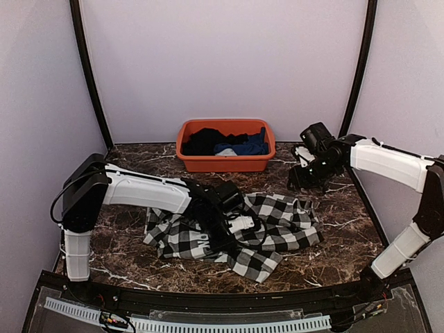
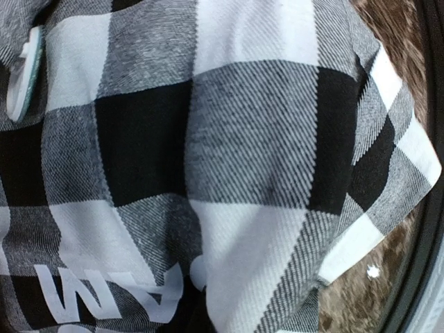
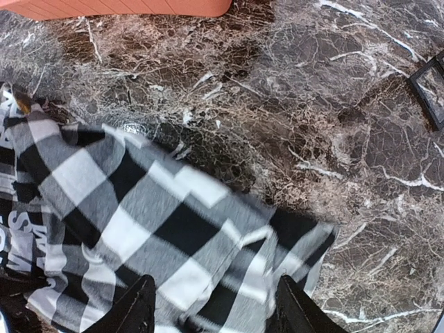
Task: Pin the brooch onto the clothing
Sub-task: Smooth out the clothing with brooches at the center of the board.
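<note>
The clothing [image 1: 277,225], a black-and-white check shirt, lies crumpled on the marble table in front of the arms. My left gripper [image 1: 232,223] is down on its middle. In the left wrist view the clothing [image 2: 236,139] fills the frame and gathers into a fold at the bottom centre beside white block letters [image 2: 104,298]; the fingers are hidden under the cloth. A small white disc with a teal rim, apparently the brooch [image 2: 24,73], sits edge-on at the upper left. My right gripper [image 3: 216,309] hangs open over the shirt's far right edge [image 3: 173,229], holding nothing.
An orange basin [image 1: 225,164] stands at the back centre holding a black garment [image 1: 205,141] and a blue garment [image 1: 251,146]. Its wall [image 3: 125,7] shows at the top of the right wrist view. A black frame piece [image 3: 430,90] lies at the table's right edge.
</note>
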